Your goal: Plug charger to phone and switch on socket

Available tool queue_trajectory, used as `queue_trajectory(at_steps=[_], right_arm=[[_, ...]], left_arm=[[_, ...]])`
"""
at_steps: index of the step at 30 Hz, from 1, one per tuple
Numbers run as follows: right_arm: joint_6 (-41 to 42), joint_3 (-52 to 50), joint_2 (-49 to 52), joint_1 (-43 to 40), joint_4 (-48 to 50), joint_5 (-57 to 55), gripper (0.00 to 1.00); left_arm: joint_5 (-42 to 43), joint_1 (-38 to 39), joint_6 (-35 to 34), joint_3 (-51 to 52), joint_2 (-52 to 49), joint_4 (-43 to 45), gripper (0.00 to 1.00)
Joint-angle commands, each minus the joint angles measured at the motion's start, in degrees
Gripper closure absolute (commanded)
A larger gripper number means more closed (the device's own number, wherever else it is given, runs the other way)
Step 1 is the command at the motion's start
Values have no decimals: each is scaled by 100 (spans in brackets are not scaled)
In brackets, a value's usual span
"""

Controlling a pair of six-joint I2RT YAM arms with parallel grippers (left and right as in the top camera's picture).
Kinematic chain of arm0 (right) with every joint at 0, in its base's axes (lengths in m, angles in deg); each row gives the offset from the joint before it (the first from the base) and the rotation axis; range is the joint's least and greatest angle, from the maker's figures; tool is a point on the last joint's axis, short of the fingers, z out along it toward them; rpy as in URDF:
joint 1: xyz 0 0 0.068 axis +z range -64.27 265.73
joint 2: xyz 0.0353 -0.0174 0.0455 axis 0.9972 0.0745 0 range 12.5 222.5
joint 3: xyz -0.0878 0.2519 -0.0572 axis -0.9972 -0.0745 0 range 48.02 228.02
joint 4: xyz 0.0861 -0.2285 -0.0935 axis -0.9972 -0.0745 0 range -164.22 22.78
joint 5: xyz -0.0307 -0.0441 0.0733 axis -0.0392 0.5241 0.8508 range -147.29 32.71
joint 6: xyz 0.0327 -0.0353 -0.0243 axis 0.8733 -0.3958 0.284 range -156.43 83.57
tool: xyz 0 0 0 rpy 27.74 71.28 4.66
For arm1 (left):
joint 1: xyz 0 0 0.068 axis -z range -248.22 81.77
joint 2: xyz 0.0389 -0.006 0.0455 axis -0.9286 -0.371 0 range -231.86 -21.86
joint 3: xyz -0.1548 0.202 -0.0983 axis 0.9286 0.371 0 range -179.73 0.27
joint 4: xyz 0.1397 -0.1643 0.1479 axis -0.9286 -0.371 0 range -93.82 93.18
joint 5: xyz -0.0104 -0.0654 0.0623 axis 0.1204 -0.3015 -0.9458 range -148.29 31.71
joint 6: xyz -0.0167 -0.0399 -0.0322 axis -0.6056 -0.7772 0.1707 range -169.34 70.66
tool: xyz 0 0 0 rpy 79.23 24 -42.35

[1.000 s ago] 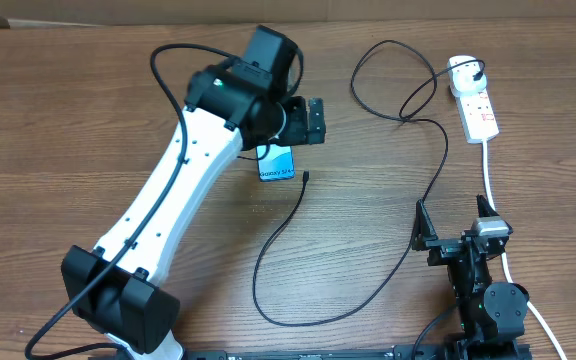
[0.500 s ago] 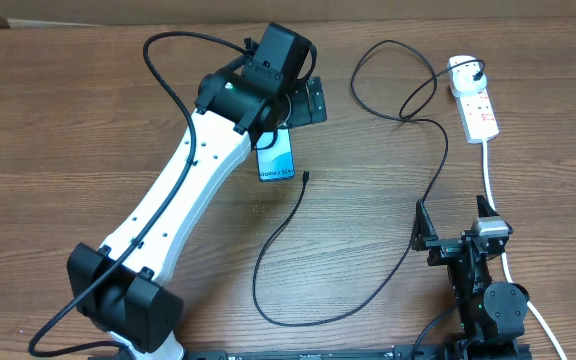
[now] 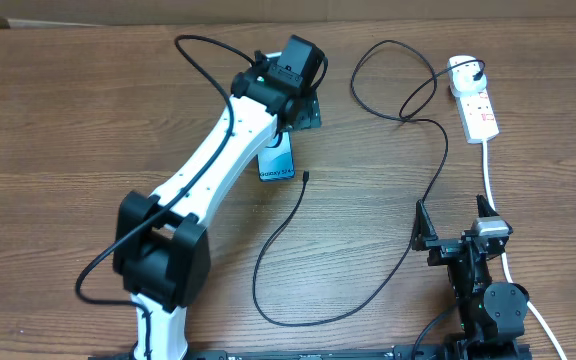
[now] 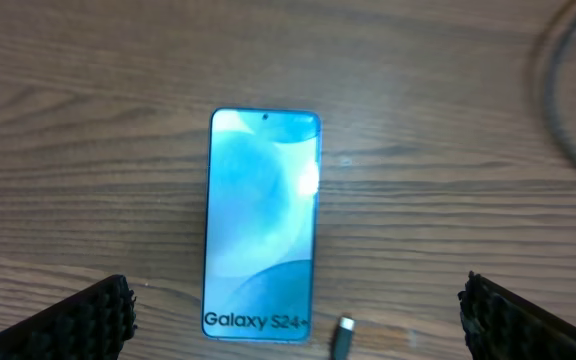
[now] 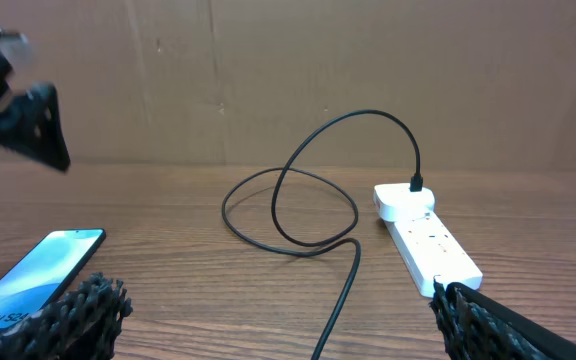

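The phone (image 3: 276, 160) lies flat with its light-blue screen up, and fills the middle of the left wrist view (image 4: 261, 215). My left gripper (image 3: 300, 110) hovers above the phone, wide open and empty (image 4: 293, 305). The charger cable (image 3: 368, 290) loops across the table. Its connector tip (image 3: 306, 177) lies just right of the phone's bottom edge (image 4: 343, 335), unplugged. Its plug (image 5: 418, 183) sits in the white socket strip (image 3: 475, 103). My right gripper (image 3: 452, 224) is open and empty at the near right (image 5: 278, 315).
The thick white cord (image 3: 490, 170) runs from the strip toward my right arm. The cable makes a loop (image 5: 288, 205) left of the strip. A brown cardboard wall (image 5: 298, 70) stands behind the table's far edge.
My left arm has swung toward the far side, lowering the gripper over the phone. The right arm, cable and phone have not moved.
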Motion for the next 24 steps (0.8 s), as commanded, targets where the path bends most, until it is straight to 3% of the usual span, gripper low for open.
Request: queue_trajectory(at_steps=[1,9,24], right_arm=[[-7,-61,-57,-13,35,11,0],[-7,-61,-57,-11,35,11,0],[-7,-61,-57,-11,35,11,0]], left_arm=[[-205,0,-74,-122,-319,-46,0],[-208,-2,-72,-122,-798,-203,0],[-201,-4,-74,-122,-817,-170,0]])
